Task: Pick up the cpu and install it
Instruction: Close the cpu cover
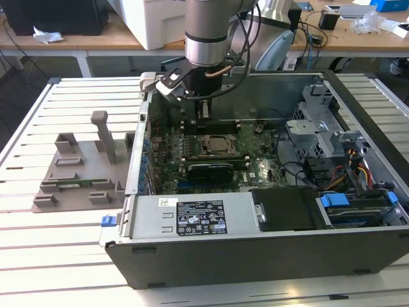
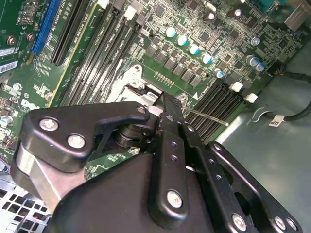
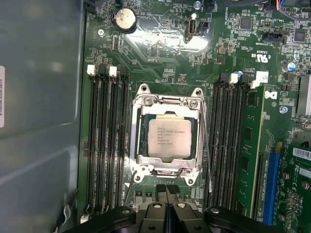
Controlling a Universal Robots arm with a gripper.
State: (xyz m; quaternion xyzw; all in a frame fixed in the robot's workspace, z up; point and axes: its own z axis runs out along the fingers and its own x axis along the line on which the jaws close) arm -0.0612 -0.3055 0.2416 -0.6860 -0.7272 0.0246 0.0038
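While the hand (image 3: 166, 188) hovers pressed together and empty, one cpu (image 3: 169, 137) sits in the socket frame (image 3: 167, 100).

The cpu (image 3: 169, 140) is sitting in the socket frame (image 3: 167, 100), between memory slots (image 3: 107, 145), inside the computer case (image 1: 255, 256), which is lying on the slatted table (image 1: 38, 268), a fixture (image 1: 77, 173) beside it on the exterior view's left.
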